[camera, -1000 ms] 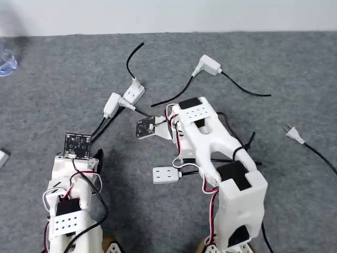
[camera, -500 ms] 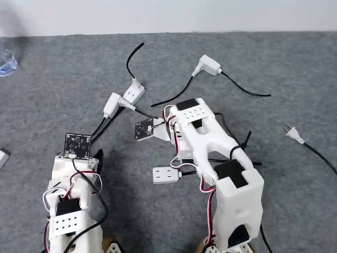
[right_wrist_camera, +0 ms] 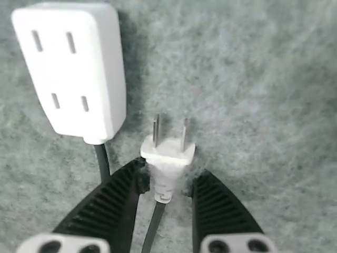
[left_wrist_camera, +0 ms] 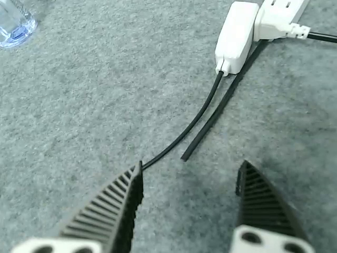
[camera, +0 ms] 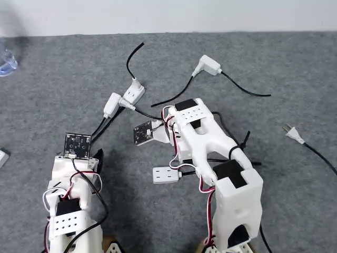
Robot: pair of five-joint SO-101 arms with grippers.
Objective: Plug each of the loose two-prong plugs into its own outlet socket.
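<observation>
High view: found white two-outlet socket block (camera: 167, 174) lying flat on grey carpeted desk (camera: 52, 68), close against right arm. Right wrist view: noted right jaws parted, straddling neck of white two-prong plug (right_wrist_camera: 167, 153), just beside block, prongs level with desk. Advise closing on wider body, not cord; then lift, tip prongs down, align, press straight. Left wrist view: noted left jaws wide apart, empty, above black cords (left_wrist_camera: 210, 116); could steady block.

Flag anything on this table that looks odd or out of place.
One black cord ends in a bare cut tip on the carpet just ahead of the left gripper, joined to nothing there. A clear glass item sits at the high view's left edge and has no part in the job. Nothing looks spilled or broken.
</observation>
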